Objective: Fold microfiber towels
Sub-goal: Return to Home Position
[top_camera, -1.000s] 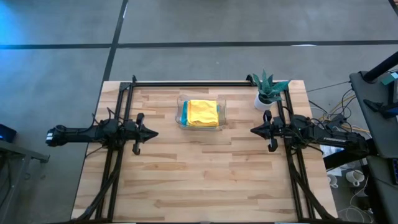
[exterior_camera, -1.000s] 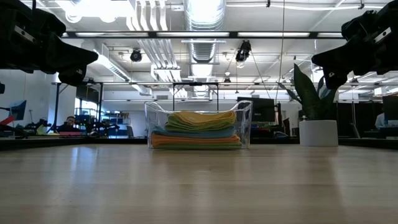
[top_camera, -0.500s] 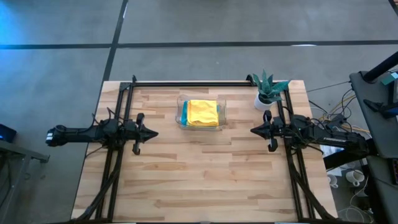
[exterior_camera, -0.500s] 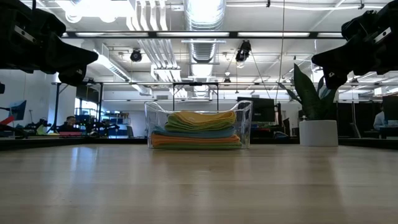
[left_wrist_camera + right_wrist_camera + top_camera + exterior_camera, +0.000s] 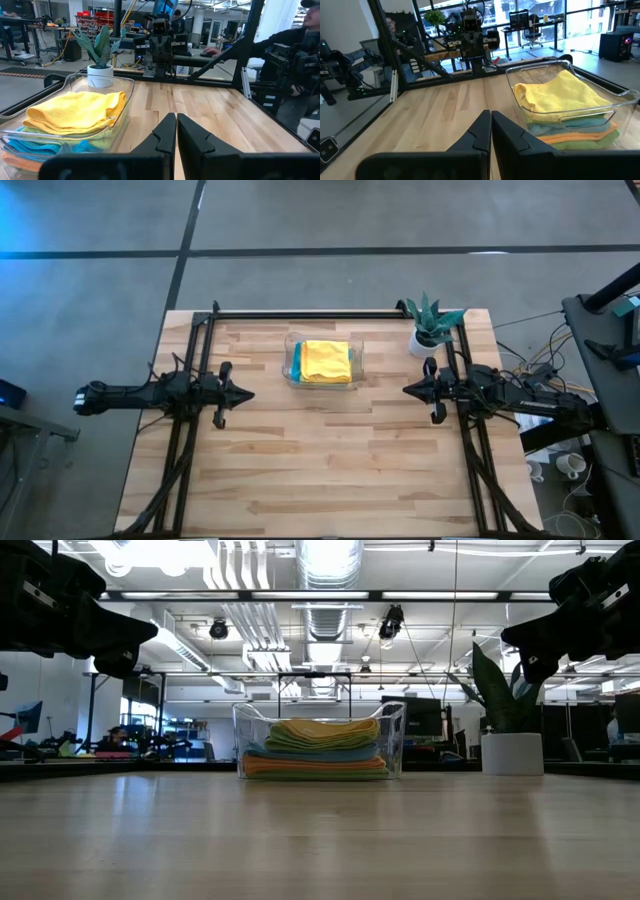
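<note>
The microfiber towels lie stacked in a clear plastic tray (image 5: 292, 366) at the table's far middle: a yellow towel (image 5: 325, 361) on top, teal (image 5: 315, 753), orange (image 5: 315, 767) and green layers under it. My left gripper (image 5: 248, 394) hovers shut at the table's left side, pointing level toward the middle, short of the tray. My right gripper (image 5: 407, 389) hovers shut at the right side, facing it. In the wrist views the left gripper (image 5: 176, 120) and right gripper (image 5: 490, 117) show fingers pressed together, with the tray beside them.
A small potted plant (image 5: 430, 326) in a white pot stands at the far right corner, just beyond my right arm. Black frame rails (image 5: 300, 313) run along the far edge and both sides. Bare wood (image 5: 320, 460) spreads over the near half.
</note>
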